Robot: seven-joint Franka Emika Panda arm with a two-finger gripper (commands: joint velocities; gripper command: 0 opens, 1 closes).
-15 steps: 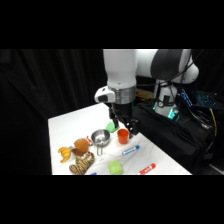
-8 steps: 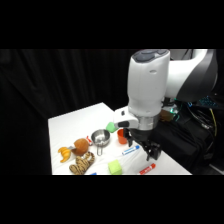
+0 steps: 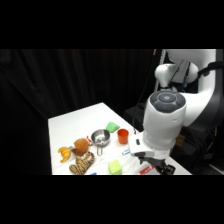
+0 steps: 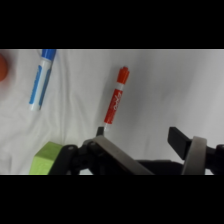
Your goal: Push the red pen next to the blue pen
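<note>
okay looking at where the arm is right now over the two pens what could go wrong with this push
1. The pincer sits by one end of the red pen, so an off-centre push may spin it rather than slide it toward the blue pen.
2. The green block lies close beside the linkage and could get dragged along.
3. In the side view the arm hides part of both pens, so the wrist view shows progress better.

Both views are soft and blurred. The white cloth-covered table (image 3: 75, 130) is brightly lit against a dark backdrop; the wrist view's foreground linkage is out of focus.
</note>
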